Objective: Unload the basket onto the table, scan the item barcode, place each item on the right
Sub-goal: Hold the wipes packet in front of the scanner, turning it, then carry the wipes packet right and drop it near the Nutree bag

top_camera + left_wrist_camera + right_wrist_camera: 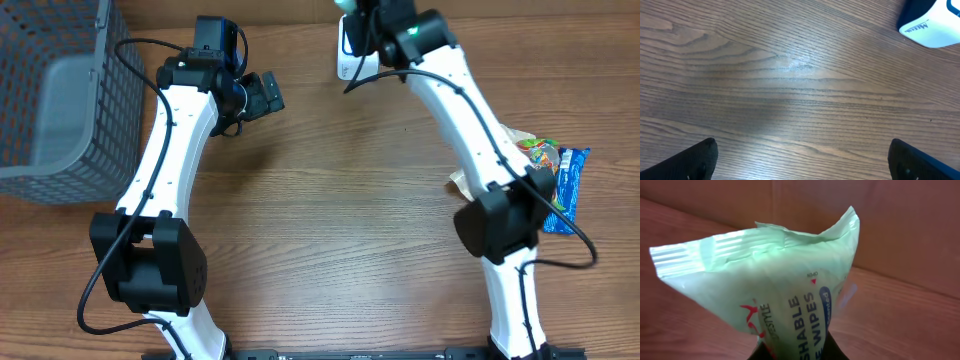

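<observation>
Your right fingers [835, 354] pinch the green wipes pack [760, 290] (label only partly readable) near the white scanner [932, 25]. Your left fingers [690, 160] stand wide apart over the tabletop [790, 75].

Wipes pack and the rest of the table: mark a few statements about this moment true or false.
1. The right gripper is shut on the wipes pack. True.
2. The left gripper holds a snack packet. False: it is open and empty, above bare table.
3. The grey basket sits on the left arm's side of the table. True.
4. The snack packets lie inside the basket. False: they lie on the table beside the right arm, far from the basket.
</observation>
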You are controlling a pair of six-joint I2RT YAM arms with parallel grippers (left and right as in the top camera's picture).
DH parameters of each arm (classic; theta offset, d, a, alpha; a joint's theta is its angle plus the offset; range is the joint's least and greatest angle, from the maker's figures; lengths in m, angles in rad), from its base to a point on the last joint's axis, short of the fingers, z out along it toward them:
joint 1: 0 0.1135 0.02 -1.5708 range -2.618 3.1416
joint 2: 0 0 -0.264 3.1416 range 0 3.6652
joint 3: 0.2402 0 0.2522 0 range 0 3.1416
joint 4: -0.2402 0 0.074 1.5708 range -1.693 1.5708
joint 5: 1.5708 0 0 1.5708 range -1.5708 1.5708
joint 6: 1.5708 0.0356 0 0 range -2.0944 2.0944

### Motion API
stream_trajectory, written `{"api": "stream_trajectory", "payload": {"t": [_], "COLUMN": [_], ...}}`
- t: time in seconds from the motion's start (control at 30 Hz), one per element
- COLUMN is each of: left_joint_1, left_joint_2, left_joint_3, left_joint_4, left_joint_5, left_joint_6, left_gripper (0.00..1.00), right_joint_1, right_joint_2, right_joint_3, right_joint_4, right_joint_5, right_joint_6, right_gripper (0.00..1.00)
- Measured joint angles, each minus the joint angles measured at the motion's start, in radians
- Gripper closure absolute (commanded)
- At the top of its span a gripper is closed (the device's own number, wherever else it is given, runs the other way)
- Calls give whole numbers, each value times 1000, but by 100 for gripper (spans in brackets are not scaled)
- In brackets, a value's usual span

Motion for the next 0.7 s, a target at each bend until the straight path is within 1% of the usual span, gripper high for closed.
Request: {"api": "stream_trajectory", "payload": {"t": [0.07,0.1,0.33,0.47,0.7], "left_joint_1": [0,0,0,0,0], "left_joint_2": [0,0,0,0,0], "left_joint_3": [0,0,0,0,0], "left_joint_4": [1,0,-1,-1,-1], "left_joint_5": [0,0,0,0,0], "left_joint_6": [0,0,0,0,0], "left_gripper": [0,0,0,0,0], "right_joint_1": [-5,-7,-53,-106,-152], "right_joint_2": [-45,-88,-226,-283,-360], "right_joint_3": [0,0,0,0,0], "right_joint_4": [-56,-123,-323,-424,-520], "right_joint_5": [-31,-72,-241,-299,-322], "right_joint_6": [39,77,206,238,247], "right_gripper": [96,96,96,96,96]}}
